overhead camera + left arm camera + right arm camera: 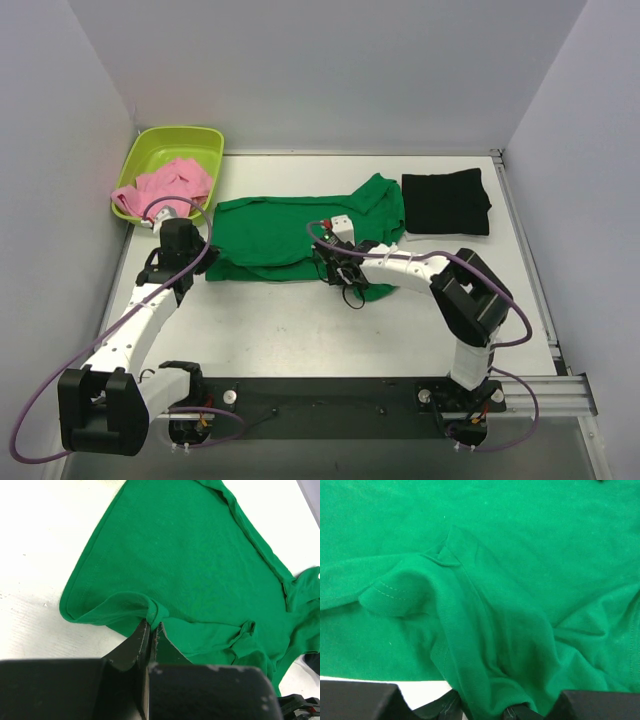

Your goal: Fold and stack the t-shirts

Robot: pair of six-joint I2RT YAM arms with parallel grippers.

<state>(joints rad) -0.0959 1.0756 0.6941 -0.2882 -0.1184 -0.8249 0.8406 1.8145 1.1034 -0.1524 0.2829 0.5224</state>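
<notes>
- The green t-shirt (290, 232) lies across the middle of the tabletop (300, 330). Most of it is spread flat, and its near edge is rumpled and partly turned over on itself.
- In the top view its far right part bunches up close to the black t-shirt (445, 202), with a thin strip of tabletop showing between the two.
- The black t-shirt lies as a flat, folded, roughly square shape at the far right of the tabletop, well apart from both arms.
- The pink t-shirt (165, 188) is crumpled inside the lime-green tub (180, 133) at the far left corner. One part of it hangs over the tub's near rim.
- The left claw (197, 262) is at the green t-shirt's near left corner. In the left wrist view the left claw (150, 627) has its fingers (132, 647) pressed together on a small raised fold of the hem.
- From that pinch, the green t-shirt (190, 555) fans out flat over the white tabletop (40, 540).
- The right claw (340, 272) sits low over the near edge of the green t-shirt, right of its middle.
- In the right wrist view, a thick bunch of the green t-shirt (520, 555) runs down between the fingers (517, 712) of the right claw (485, 710), which are clamped on it.
- A stitched hem folds over to the left of that bunch, and a sliver of tabletop (420, 687) shows beneath the cloth.
</notes>
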